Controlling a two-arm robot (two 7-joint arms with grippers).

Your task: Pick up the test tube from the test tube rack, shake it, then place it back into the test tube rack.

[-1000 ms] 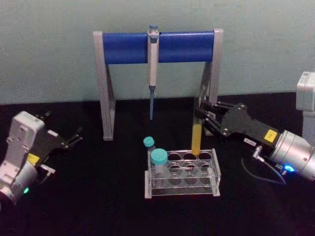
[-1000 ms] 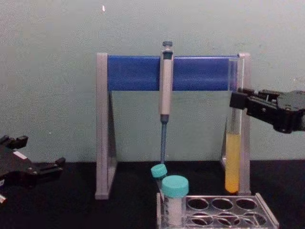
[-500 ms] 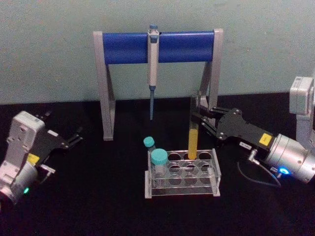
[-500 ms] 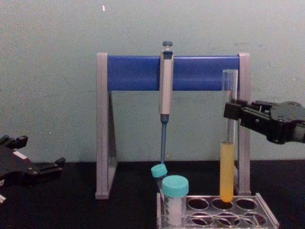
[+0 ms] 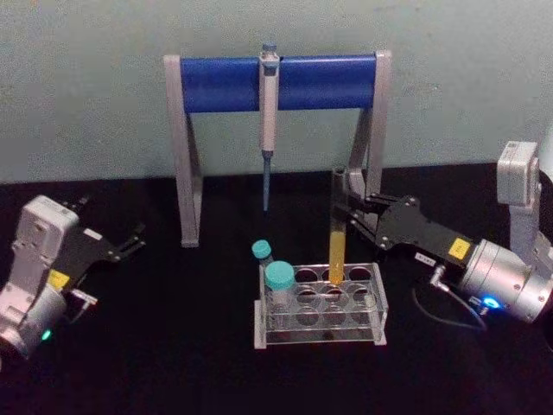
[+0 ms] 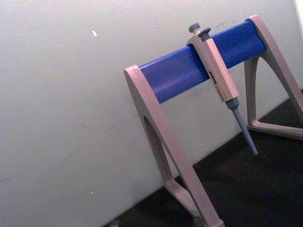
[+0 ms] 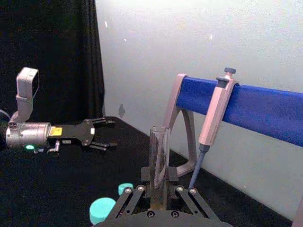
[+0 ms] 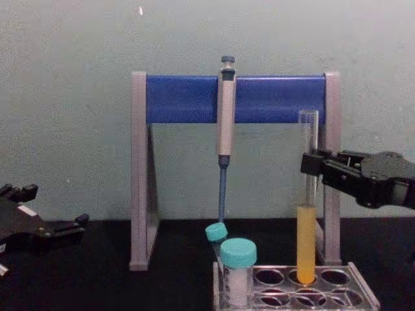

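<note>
Lowered and drawn leftward since a second ago: test tube [image 5: 335, 226], upright, bottom now in the mouth of the middle back-row hole of test tube rack [image 5: 378, 300]. Far left: left gripper [image 5: 131, 241] idle, fingers spread, holding nothing. At the rack's left end: two teal-capped tubes [image 5: 279, 277]. Right: right gripper [image 5: 346, 213] clamped on the tube's clear upper part, above the yellow liquid [image 5: 333, 257].
</note>
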